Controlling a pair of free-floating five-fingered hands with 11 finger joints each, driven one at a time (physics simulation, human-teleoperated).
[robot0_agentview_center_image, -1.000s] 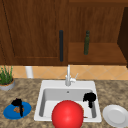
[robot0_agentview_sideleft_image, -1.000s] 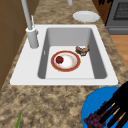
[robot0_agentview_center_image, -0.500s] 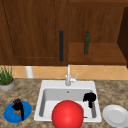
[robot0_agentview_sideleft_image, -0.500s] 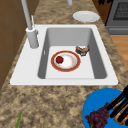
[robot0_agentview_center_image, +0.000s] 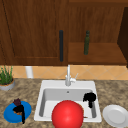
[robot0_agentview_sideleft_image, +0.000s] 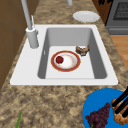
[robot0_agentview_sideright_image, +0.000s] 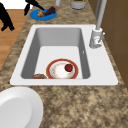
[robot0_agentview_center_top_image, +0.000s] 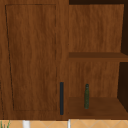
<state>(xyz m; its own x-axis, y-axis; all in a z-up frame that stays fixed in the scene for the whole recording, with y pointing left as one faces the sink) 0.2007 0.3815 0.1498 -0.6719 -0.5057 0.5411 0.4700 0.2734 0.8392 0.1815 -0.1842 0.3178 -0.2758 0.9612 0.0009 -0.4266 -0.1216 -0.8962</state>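
Observation:
A blue plate (robot0_agentview_center_image: 10, 115) sits on the counter left of the sink, carrying dark grapes (robot0_agentview_sideleft_image: 98, 117) and a brown pastry (robot0_agentview_sideleft_image: 120, 118). My left hand (robot0_agentview_center_image: 19, 110) hovers over this plate, and its straight fingers (robot0_agentview_sideleft_image: 122, 102) reach down onto the pastry; it also shows as the right one of the two hands from the right side. My right hand (robot0_agentview_center_image: 89, 97) hangs open in the air above the sink's right part, holding nothing. In the basin lies a red-rimmed plate (robot0_agentview_sideleft_image: 75, 65) with a small red fruit (robot0_agentview_sideleft_image: 59, 59), and a brown doughnut-like piece (robot0_agentview_sideleft_image: 82, 50) beside it.
A large red round shape (robot0_agentview_center_image: 67, 115) covers the sink's front edge in the front view. A white plate (robot0_agentview_center_image: 115, 115) lies right of the sink (robot0_agentview_sideleft_image: 25, 72). The faucet (robot0_agentview_center_image: 68, 76) stands behind the basin, a potted plant (robot0_agentview_center_image: 6, 80) at far left, and a green bottle (robot0_agentview_center_top_image: 86, 96) on the shelf.

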